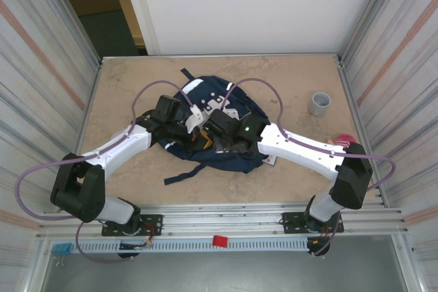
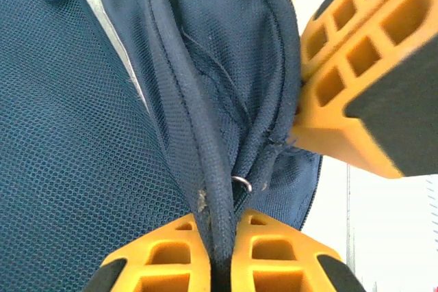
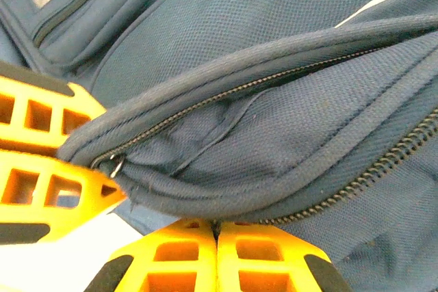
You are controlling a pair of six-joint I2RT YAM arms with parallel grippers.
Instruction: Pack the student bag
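Resting on beige marbled bench [image 1: 123, 87] between ribbed metal walls [image 1: 41, 66], student bag [image 1: 198, 90] pinched at seam by left tool [image 2: 220, 237]; right tool [image 3: 216, 230] clenched.

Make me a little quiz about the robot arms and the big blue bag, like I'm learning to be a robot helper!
1. True or false: the navy blue fabric backpack lies on the beige stone-look table.
2. Pick one: what is the left gripper pinching?
A. the backpack's corded zipper edge
B. a yellow pencil
C. a book
3. One word: what colour is the small round cup that stands on the table, apart from the backpack?

Key: 1 true; 2 A; 3 grey.
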